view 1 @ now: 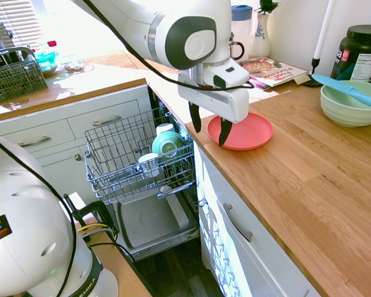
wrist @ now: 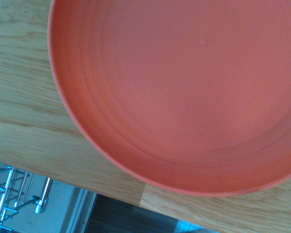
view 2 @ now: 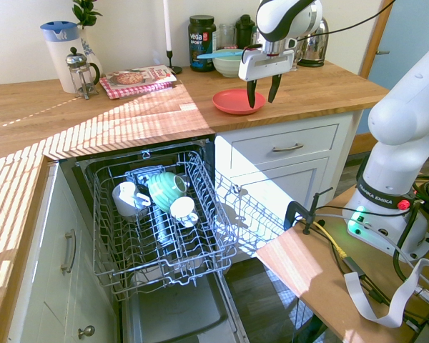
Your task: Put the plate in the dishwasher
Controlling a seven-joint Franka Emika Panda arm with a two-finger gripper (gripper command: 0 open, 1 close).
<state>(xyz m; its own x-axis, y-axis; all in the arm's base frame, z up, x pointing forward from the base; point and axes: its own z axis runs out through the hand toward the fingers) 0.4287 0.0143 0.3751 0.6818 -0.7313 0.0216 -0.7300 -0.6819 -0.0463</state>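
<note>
Gripper hung open at the near edge of the red plate, contact hard to judge. Plate lay on the wood counter. Dishwasher stood open below, rack out, holding green bowl and white cups.

On the bench, near its front edge: one red plate; near its wall edge: one pale green bowl; in the dishwasher, two white mugs, one green-striped bowl.

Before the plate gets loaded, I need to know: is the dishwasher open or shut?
Open: its wire rack is pulled out, and the lowered door shows beneath it.
</note>
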